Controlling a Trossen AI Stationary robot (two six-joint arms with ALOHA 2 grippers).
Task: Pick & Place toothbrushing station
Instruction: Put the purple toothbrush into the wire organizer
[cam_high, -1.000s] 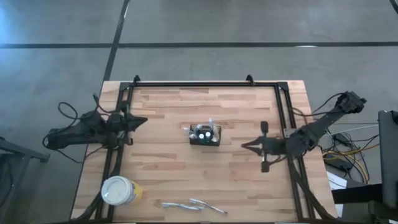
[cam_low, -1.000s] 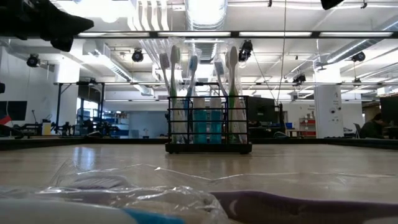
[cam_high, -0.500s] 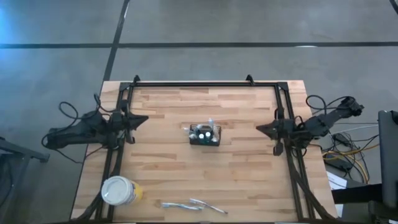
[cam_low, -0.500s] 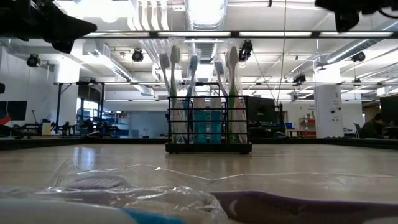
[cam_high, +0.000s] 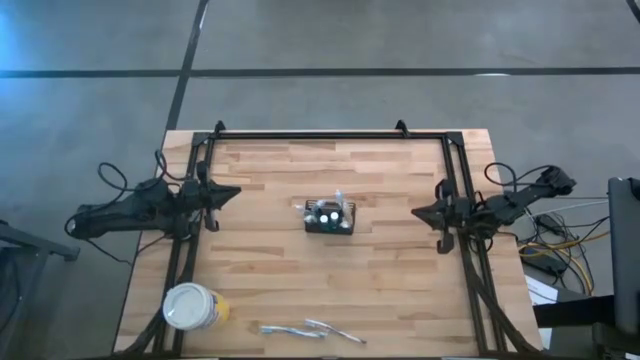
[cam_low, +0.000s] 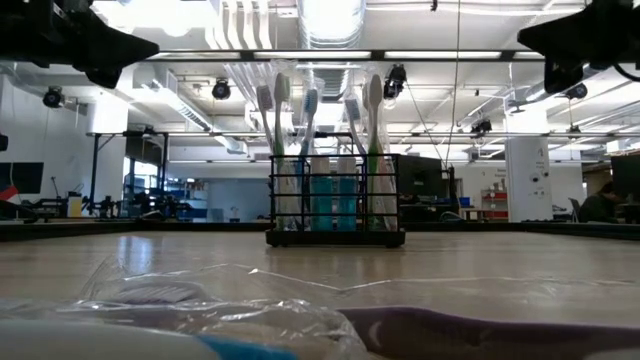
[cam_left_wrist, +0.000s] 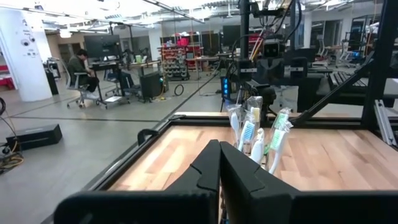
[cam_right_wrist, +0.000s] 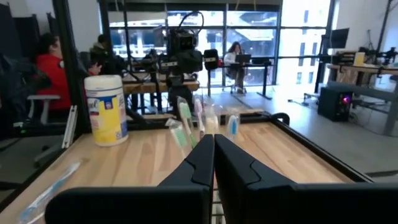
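The toothbrushing station (cam_high: 330, 217) is a small black mesh caddy standing on its base at the middle of the wooden table, with several toothbrushes upright in it (cam_low: 335, 190). My left gripper (cam_high: 236, 192) is shut and level over the table's left edge, pointing at the caddy. My right gripper (cam_high: 416, 212) is shut and level at the right edge, also pointing at it. Each wrist view shows the caddy's toothbrushes beyond shut fingertips (cam_left_wrist: 219, 149) (cam_right_wrist: 213, 142).
A round white tub with a yellow label (cam_high: 192, 307) stands at the near left corner. Wrapped toothbrushes (cam_high: 310, 329) lie near the front edge. A black frame (cam_high: 330, 135) runs along the far and side edges. People sit in the room beyond the table.
My right gripper has drawn back from the table's middle toward the right edge and sunk, staying shut. The caddy has stayed where it was.
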